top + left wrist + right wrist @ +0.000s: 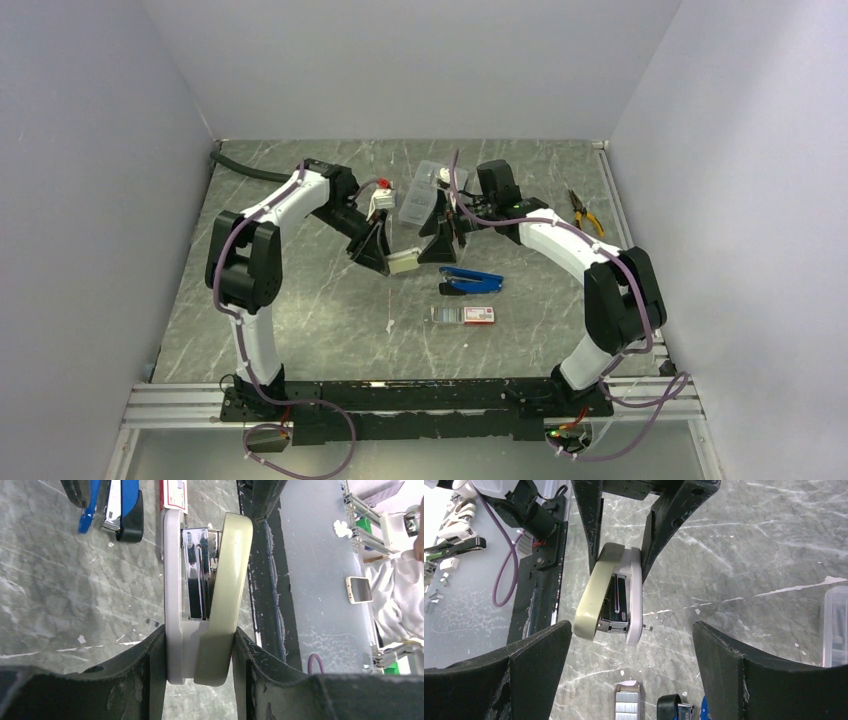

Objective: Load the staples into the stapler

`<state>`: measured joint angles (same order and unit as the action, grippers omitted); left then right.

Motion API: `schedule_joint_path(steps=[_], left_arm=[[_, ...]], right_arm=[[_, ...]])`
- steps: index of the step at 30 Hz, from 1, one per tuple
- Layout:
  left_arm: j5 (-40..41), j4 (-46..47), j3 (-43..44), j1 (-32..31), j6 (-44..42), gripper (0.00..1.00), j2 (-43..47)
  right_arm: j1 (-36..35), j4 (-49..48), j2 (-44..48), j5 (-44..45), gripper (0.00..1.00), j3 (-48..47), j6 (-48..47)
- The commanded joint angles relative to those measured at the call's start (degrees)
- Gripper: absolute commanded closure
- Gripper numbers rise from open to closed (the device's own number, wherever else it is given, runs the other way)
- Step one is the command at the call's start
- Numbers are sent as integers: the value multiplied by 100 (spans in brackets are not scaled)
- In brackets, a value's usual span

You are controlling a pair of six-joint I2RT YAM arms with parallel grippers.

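Left tool (199,630) clamped on cream stapler (200,580), magazine exposed. Right tool (631,626) jaws wide apart, nothing held, facing stapler. Staples (627,702) in tray (448,315) on worktop (749,555) under right tool, beside blue stapler (470,282)

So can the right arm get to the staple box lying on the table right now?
Probably yes. The right gripper is open and empty, and the staple box lies uncovered on the table near it. Only the blue stapler lies close on its far side, so coming down from above looks free.
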<state>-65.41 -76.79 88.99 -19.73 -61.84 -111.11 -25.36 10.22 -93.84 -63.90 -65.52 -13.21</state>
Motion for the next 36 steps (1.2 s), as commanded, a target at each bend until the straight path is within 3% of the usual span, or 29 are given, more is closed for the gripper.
schedule_joint_path(steps=[1,17,29,32,34,36], left_arm=[[-644,-467,180,-5,-13,67,9],[-410,280,107,-23,886,70,-128],[-448,422,67,-40,1013,71,-167],[-442,433,34,-40,995,71,-174],[-453,473,-22,-42,994,72,-169],[-462,525,-96,-40,991,72,-157]], right_arm=[[-2,-150,228,-291,5,13,78],[-390,-365,-292,-502,5,84,645],[-513,-590,-623,-343,19,-29,1066],[-513,-857,-650,-359,26,23,1280],[-505,-1084,-689,-425,35,68,1546],[-505,-1360,-758,-523,56,119,1744]])
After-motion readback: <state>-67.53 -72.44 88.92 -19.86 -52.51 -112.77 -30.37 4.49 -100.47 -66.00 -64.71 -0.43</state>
